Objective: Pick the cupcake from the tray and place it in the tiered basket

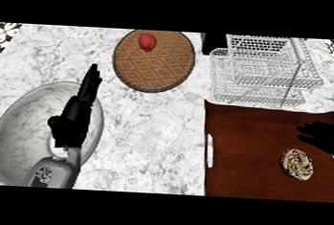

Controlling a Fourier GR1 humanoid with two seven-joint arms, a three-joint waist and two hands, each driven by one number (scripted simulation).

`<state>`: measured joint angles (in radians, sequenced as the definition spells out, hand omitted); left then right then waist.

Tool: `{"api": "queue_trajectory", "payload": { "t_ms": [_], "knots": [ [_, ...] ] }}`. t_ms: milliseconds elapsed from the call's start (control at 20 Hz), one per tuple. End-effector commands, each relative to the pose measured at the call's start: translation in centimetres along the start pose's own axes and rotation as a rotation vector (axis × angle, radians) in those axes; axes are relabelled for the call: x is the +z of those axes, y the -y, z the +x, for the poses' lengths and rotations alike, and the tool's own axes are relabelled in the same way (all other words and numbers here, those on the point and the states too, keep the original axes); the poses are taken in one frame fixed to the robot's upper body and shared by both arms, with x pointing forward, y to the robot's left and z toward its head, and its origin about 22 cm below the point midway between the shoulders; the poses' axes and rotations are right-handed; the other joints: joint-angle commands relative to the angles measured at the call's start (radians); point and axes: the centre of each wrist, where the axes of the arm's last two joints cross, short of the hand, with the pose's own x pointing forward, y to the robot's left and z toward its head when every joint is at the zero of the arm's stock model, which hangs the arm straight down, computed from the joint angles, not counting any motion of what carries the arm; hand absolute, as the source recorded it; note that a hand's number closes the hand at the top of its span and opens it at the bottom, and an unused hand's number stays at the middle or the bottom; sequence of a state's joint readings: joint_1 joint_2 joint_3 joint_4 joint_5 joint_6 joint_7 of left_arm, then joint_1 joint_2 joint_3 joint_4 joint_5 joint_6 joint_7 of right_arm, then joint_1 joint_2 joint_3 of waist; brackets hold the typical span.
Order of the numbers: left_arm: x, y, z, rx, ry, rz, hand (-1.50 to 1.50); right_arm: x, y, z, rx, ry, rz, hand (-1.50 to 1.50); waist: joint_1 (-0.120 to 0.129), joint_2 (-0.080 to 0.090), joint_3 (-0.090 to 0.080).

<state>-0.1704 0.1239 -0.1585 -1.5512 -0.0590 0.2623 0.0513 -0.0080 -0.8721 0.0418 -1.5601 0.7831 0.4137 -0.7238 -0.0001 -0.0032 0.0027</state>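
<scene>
My right hand [327,138] hovers over the far right part of the dark brown wooden tray [253,138], coming in from the right edge with its black fingers spread and pointing left, holding nothing. The round cupcake with swirled brown-and-cream topping [296,164] lies on the tray just near and slightly left of that hand, close but not touching it. The tray sits at the near right of the white marble counter [162,128], with a white handle [209,150] on its left edge.

Just beyond the tray's far edge stands the white wire tiered basket [260,71], at the far right of the counter, well apart from the cupcake.

My left hand [78,112] rests on the left side, fingers straight and pointing away from me, grasping nothing, above the right rim of a large grey-white marbled plate [20,126]. At the far centre lies a round brown plate with a diamond pattern [158,66], with a small red item [147,41] at its far edge.
</scene>
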Motion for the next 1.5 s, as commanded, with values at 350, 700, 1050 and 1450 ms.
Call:
{"api": "queue_trajectory", "payload": {
  "t_ms": [350, 700, 1050, 1450],
  "knots": [
    [1.5, 1.5, -0.9, 0.004, -0.021, -0.001, 0.0, -2.4, -2.9, 0.5, -0.036, 0.019, 0.066, -1.5, 0.0, 0.003, -0.003],
    [1.1, -0.4, -1.0, -0.011, -0.017, 0.012, 0.0, -2.9, -3.1, -1.2, -0.055, 0.01, 0.076, -1.5, 0.003, 0.003, -0.003],
    [0.6, 0.2, 0.9, -0.014, -0.007, 0.02, 0.0, -4.0, -2.5, 0.4, -0.061, 0.04, 0.07, -1.5, 0.0, 0.002, -0.003],
    [-0.9, -0.5, -0.3, -0.003, -0.023, 0.002, 0.0, -4.0, -6.9, -1.5, -0.121, 0.032, 0.047, -1.5, 0.0, 0.004, -0.003]
  ]
}}
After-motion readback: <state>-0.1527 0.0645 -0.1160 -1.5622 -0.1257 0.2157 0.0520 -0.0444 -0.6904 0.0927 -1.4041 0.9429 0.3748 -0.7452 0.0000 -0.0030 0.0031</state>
